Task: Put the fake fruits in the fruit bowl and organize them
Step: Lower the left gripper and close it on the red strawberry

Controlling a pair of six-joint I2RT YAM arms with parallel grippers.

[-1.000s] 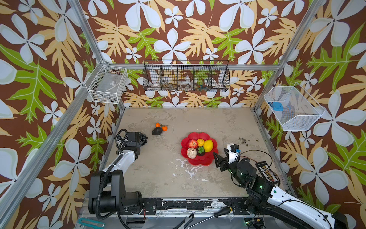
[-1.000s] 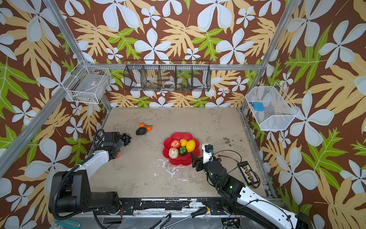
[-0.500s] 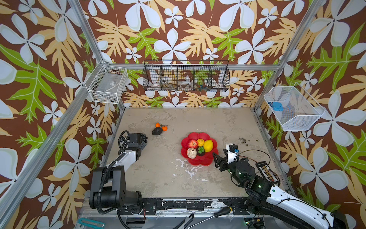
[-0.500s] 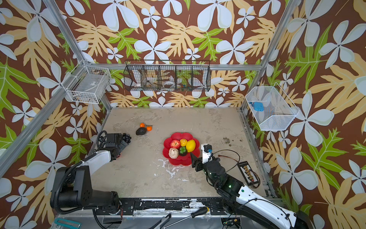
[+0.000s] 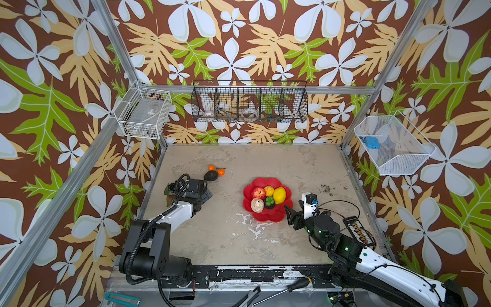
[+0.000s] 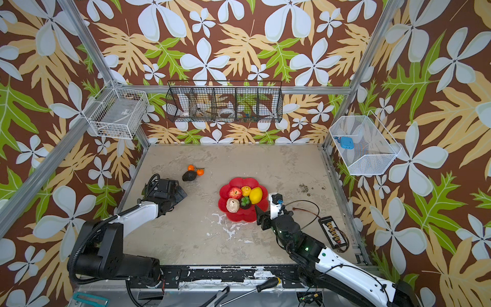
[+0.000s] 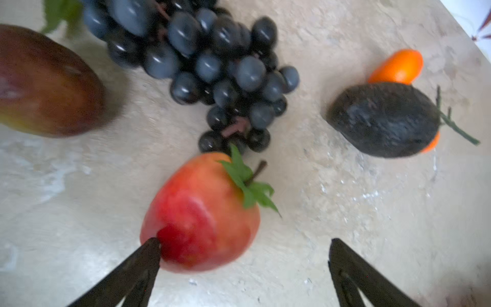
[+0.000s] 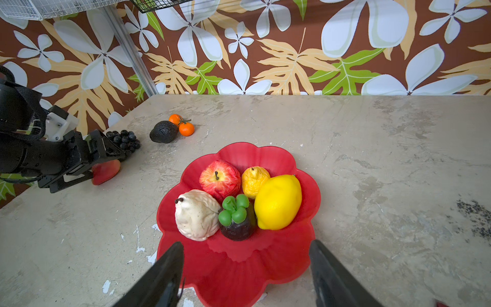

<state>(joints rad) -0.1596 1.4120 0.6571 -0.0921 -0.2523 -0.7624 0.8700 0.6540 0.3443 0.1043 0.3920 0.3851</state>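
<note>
Beige mottled tabletop [image 5: 292, 164], walled in floral paper [image 5: 239, 40], carries the glossy red scalloped plastic bowl [image 5: 267, 217] right of centre. It holds a yellow lemon [image 8: 277, 202], a red apple [image 8: 219, 176], a cream lumpy fruit [image 8: 196, 215], a small yellow pear [image 8: 255, 180] and a dark fruit with a green cap [image 8: 236, 218], all touching. On the left lie a black grape bunch [image 7: 207, 61], a dark avocado [image 7: 382, 119] and a red strawberry [image 7: 202, 212]. Left gripper [image 7: 244, 242], spread wide, has one fingertip against the strawberry, having shifted slightly right. The right gripper [image 8: 245, 244] hangs released above the bowl's near rim, unmoved.
</note>
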